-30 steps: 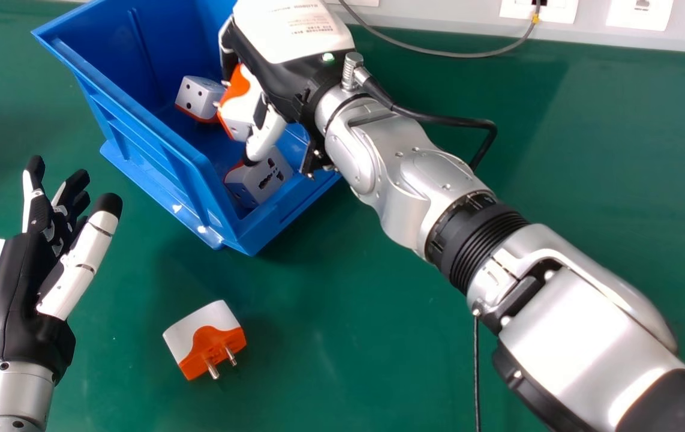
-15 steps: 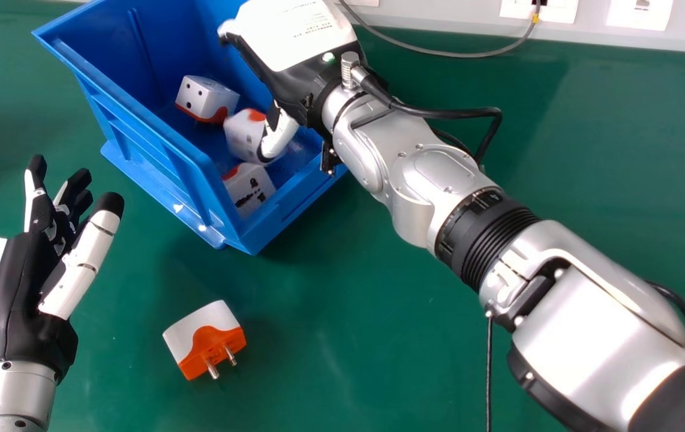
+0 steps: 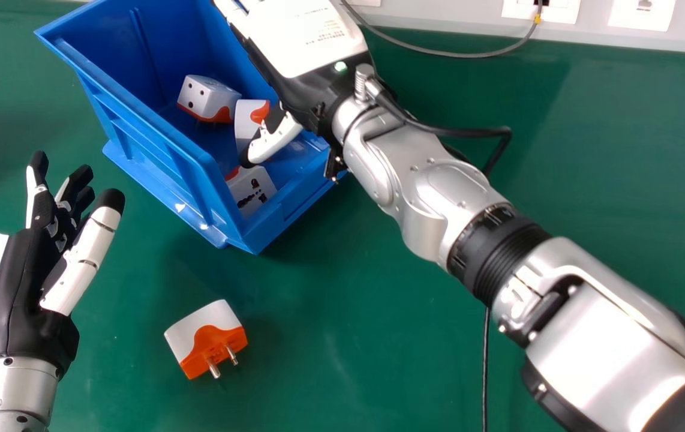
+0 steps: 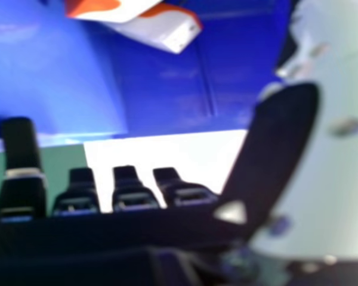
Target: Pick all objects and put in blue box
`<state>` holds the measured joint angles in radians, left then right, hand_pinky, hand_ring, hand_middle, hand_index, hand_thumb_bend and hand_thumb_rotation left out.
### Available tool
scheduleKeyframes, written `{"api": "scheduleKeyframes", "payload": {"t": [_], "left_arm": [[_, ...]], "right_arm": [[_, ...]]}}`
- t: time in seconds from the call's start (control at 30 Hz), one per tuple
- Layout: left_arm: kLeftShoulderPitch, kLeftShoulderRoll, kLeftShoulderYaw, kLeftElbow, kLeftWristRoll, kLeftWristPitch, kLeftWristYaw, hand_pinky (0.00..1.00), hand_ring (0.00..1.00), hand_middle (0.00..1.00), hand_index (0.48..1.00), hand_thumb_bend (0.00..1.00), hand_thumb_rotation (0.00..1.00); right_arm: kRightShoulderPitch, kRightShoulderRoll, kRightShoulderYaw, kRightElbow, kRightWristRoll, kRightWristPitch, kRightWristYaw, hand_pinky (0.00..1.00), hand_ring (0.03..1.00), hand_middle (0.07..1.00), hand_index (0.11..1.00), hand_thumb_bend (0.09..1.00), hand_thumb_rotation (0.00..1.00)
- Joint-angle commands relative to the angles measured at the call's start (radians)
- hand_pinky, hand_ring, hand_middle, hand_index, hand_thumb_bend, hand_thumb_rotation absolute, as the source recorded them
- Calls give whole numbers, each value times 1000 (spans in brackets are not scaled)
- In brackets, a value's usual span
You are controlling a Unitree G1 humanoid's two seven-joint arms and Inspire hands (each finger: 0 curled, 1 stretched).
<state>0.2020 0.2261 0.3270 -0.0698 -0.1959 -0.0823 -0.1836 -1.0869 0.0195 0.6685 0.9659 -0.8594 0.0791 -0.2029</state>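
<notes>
"Hanging over the right side of the blue box (image 3: pixel 138 48), my right robot hand (image 3: pixel 303 42) is open, its fingers (image 4: pixel 128 190) extended and its thumb (image 3: pixel 273 141) well apart from them."

"And what lies in the box?"

"Three plug adapters, all white and orange. The farthest adapter (image 3: pixel 204 99) sits toward the back, with round holes in a white face. The middle adapter (image 3: pixel 249 120) is just beside it, partly hidden behind my thumb. I can't tell whether the thumb touches it. The nearest adapter (image 3: pixel 251 191) rests by the near corner, with shaped socket openings in its face."

"Is every adapter in there?"

"One loose adapter (image 3: pixel 207 339) is outside, on the green counter (image 3: pixel 378 360). It lies nearer to me than the box does, its orange side and two metal pins turned my way."

"What about your other side?"

"My left robot hand (image 3: pixel 24 288) is over the counter at the left of the head view, near the loose adapter but apart from it. It is open too, fingers spread and thumb held away."

"Anything around the work?"

"Behind the counter there's a pale wall (image 3: pixel 438 15) with white wall plates (image 3: pixel 645 13). A grey cable (image 3: pixel 468 55) curves along its foot and up to one plate. A black cable (image 3: pixel 485 360) runs down beside my right forearm (image 3: pixel 606 348)."
</notes>
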Motion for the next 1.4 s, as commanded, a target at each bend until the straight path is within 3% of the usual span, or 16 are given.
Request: {"api": "scheduleKeyframes", "payload": {"t": [0.0, 0.13, 0.3, 0.43, 0.63, 0.77, 0.87, 1.07, 1.13, 1.2, 1.37], "left_arm": [[-12, 5, 4, -10, -1, -21, 1, 957, 967, 960, 924, 498, 535], [-13, 1, 3, -15, -2, -22, 3, 953, 966, 959, 923, 491, 524], [-18, 1, 8, 10, -7, -40, -2, 933, 962, 954, 922, 482, 504], [-8, 0, 12, 2, -15, -41, -7, 932, 960, 952, 921, 488, 499], [-13, 3, 24, 14, -19, -37, -6, 940, 960, 952, 922, 499, 510], [-12, -2, 25, 1, -6, -28, 13, 947, 963, 955, 930, 493, 505], [-6, -2, 23, -8, 1, -37, 22, 953, 969, 963, 942, 488, 498], [-4, 4, 24, 7, 23, -66, 26, 961, 976, 974, 957, 466, 481], [0, 5, 23, -2, 30, -66, 27, 962, 978, 977, 962, 459, 477], [2, 7, 24, -9, 33, -63, 29, 964, 983, 983, 970, 436, 512], [8, 11, 32, 2, 36, -80, 27, 964, 986, 987, 977, 417, 562]], "right_arm": [[12, -28, -23, -78, 0, 19, -32, 989, 992, 993, 992, 815, 428], [108, -80, -40, -261, -9, 37, -26, 995, 996, 997, 996, 810, 427], [287, -160, -73, -578, -18, 50, 15, 999, 999, 999, 999, 776, 388], [451, -226, -108, -848, -22, 30, 39, 1000, 1000, 1000, 1000, 754, 364], [675, -301, -147, -1140, -47, -17, 38, 1000, 1000, 1000, 1000, 729, 346], [838, -369, -186, -1303, -61, -72, 53, 1000, 1000, 1000, 1000, 724, 336], [935, -415, -218, -1391, -65, -111, 81, 1000, 1000, 1000, 1000, 722, 322], [1112, -499, -269, -1459, -67, -244, 52, 1000, 1000, 1000, 1000, 699, 314], [1157, -537, -280, -1445, -73, -314, 27, 1000, 1000, 1000, 1000, 691, 316], [1179, -561, -290, -1427, -81, -369, 11, 1000, 1000, 1000, 1000, 668, 327], [1206, -635, -309, -1394, -81, -512, 17, 1000, 1000, 1000, 1000, 637, 343]]}}
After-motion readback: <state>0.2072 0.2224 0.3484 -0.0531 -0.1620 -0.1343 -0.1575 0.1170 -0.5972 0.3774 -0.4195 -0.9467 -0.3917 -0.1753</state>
